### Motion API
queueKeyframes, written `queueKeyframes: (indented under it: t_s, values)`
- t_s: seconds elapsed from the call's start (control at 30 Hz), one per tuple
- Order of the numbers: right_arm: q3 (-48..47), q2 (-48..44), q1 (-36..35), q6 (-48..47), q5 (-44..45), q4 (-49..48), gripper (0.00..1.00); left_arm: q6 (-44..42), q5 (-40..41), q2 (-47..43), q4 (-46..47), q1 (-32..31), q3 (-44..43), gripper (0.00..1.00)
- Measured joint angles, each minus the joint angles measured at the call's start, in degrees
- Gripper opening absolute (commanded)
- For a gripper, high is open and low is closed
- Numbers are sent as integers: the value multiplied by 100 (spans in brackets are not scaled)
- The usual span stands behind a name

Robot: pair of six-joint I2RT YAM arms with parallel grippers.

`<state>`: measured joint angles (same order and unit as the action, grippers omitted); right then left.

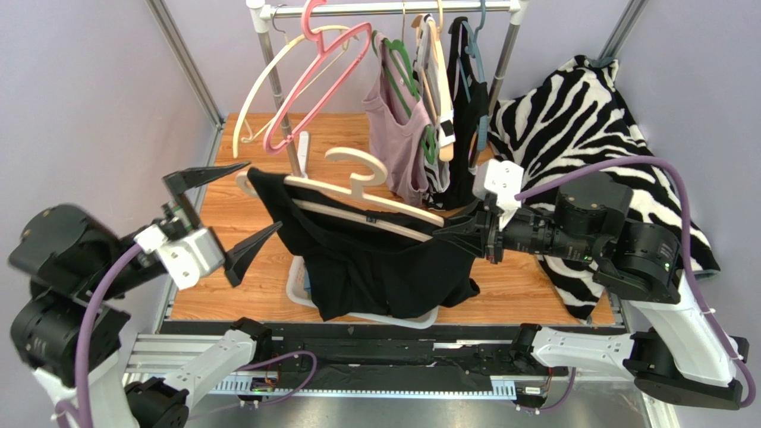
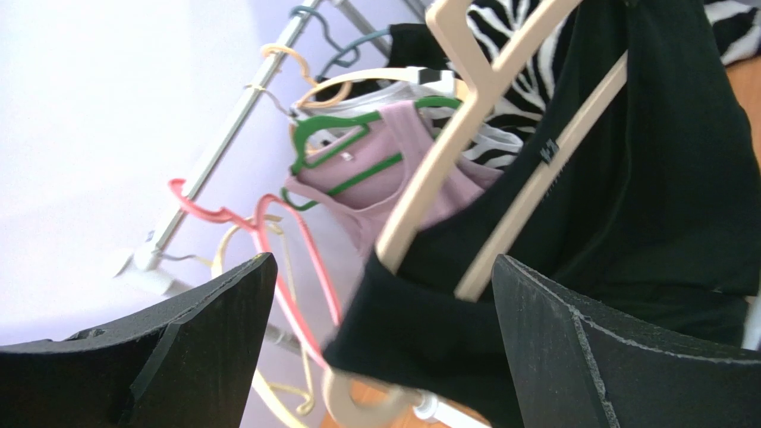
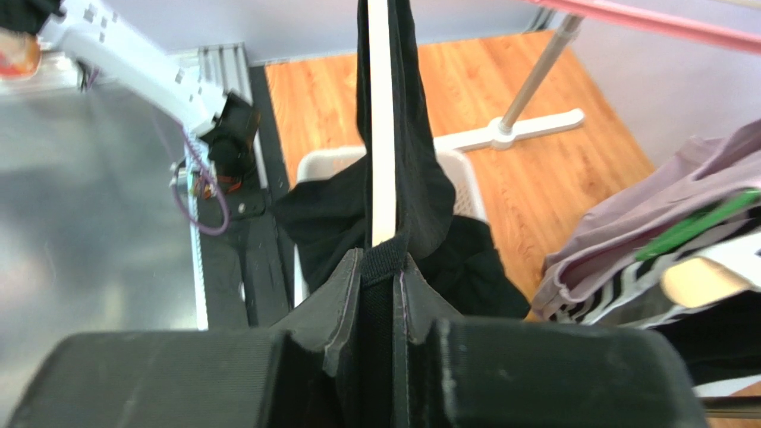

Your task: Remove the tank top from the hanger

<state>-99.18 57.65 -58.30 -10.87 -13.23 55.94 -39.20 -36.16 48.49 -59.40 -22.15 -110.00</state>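
right gripper (image 1: 449, 234) clenched on tank top (image 1: 384, 263) at hanger (image 1: 357, 178) end, steadying it | left gripper (image 1: 264, 194) released, jaws spread beside opposite shoulder, probably to peel fabric off | garment hangs over basket (image 1: 300, 287) | rack (image 1: 375, 9) behind

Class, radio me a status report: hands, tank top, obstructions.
Left hand open by cream wooden hanger. Right hand shut on black fabric tank top, not yet off. Rack clothes close behind.

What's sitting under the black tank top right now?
A white basket on the wooden table; the black tank top drapes over it, covering most of its rim and whatever is inside.
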Motion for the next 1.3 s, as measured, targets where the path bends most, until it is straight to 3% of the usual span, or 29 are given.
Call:
queueKeyframes:
  t_s: [0.43,0.53,0.57,0.63,0.73,0.9,1.03,1.3]
  values:
    - [201,149,0,-564,-337,129,0,-330,-1397,1659,-1451,-2,-431,88]
    - [116,240,0,-643,-400,138,0,-496,-1539,1823,-1613,-2,-448,75]
    - [96,275,0,-664,-420,140,0,-542,-1587,1843,-1648,-9,-448,61]
    - [81,341,0,-704,-450,140,0,-643,-1681,1849,-1692,-57,-455,48]
    - [79,448,0,-754,-485,136,0,-844,-1762,1888,-1757,-278,-540,40]
    - [74,599,2,-837,-461,136,0,-1027,-1797,2000,-1781,-597,-616,40]
    - [74,570,2,-887,-334,44,0,-1071,-1790,2009,-1770,-636,-511,45]
    - [48,518,2,-973,-205,7,0,-1163,-1714,1928,-1735,-660,-225,45]
